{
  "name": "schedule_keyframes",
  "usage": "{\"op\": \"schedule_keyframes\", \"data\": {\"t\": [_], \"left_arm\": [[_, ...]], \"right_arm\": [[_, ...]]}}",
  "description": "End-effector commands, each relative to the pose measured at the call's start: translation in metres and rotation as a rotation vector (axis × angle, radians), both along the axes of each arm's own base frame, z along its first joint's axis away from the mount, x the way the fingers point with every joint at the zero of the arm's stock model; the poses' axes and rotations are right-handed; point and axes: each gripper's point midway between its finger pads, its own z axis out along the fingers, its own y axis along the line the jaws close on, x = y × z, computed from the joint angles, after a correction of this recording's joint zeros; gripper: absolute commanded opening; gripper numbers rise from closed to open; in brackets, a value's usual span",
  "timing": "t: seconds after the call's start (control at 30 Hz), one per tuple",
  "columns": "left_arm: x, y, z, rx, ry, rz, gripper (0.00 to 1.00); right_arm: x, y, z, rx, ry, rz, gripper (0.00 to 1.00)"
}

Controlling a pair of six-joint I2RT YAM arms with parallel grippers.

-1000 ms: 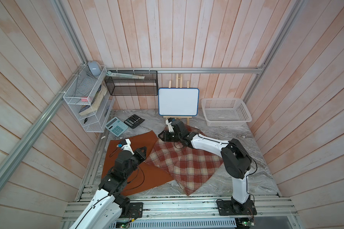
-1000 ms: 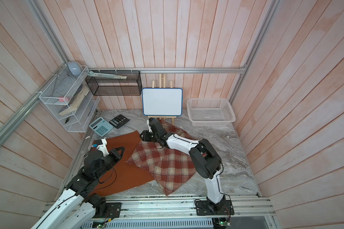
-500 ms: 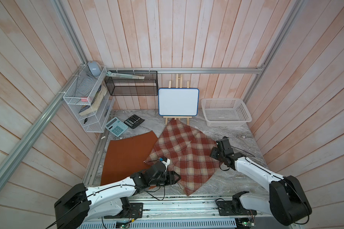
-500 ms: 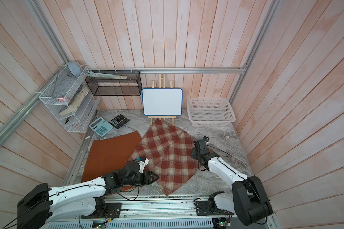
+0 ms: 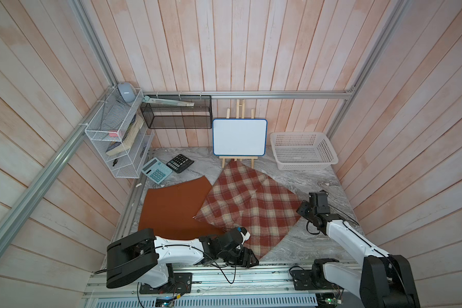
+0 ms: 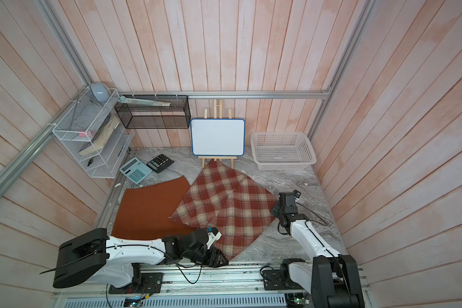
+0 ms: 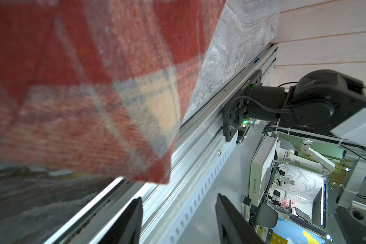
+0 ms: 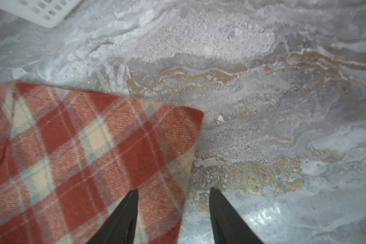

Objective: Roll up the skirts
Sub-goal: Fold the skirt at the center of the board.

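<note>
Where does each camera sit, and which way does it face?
Top views: high over the front, looking down at the marble table, rust-orange skirt, plaid skirt; left arm, right arm show.
Left wrist: on left arm, facing past the open left gripper along the front rail; right arm's base shows.
Right wrist: on right arm, looking down past the open right gripper at marble table.
Shared: every view shows the plaid skirt.

There are two skirts, an orange skirt [image 5: 171, 210] and a plaid skirt [image 5: 254, 210], and two calculators [image 5: 156, 170]. One whiteboard [image 5: 239, 137], one basket [image 5: 331, 154] and two wall racks [image 5: 102, 133] show, holding perhaps one book [image 5: 126, 138].
</note>
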Motion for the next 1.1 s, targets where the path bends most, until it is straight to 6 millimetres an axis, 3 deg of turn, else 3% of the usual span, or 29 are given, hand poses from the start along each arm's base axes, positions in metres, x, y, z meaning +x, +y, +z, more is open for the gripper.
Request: {"op": "schedule_keyframes", "data": {"t": [0.0,0.13,0.3,0.4,0.53,0.83,0.97,1.07], "left_arm": [[0.022,-0.002,0.004,0.043,-0.113,0.060,0.60],[0.038,0.000,0.004,0.091,-0.173,0.108,0.58],[0.031,0.008,-0.017,0.145,-0.104,0.117,0.53],[0.031,0.011,-0.018,0.125,-0.091,0.132,0.46],[0.027,-0.001,-0.020,0.103,-0.078,0.086,0.26],[0.032,-0.017,-0.010,0.051,-0.118,0.054,0.22],[0.031,-0.024,-0.007,0.029,-0.124,0.031,0.01],[0.029,-0.025,-0.007,0.017,-0.117,0.017,0.00]], "right_arm": [[-0.001,0.001,-0.004,0.004,0.000,0.012,0.59],[0.001,-0.001,-0.003,-0.005,-0.007,0.016,0.59],[0.001,-0.002,0.000,-0.009,-0.006,0.014,0.59],[0.000,-0.001,0.001,0.004,-0.014,0.018,0.59],[-0.003,-0.001,-0.004,0.008,-0.013,0.012,0.57],[0.004,-0.015,-0.011,0.057,-0.023,-0.044,0.57],[0.018,-0.013,-0.011,0.096,-0.031,-0.032,0.56],[0.024,-0.014,-0.020,0.127,-0.011,-0.015,0.52]]}}
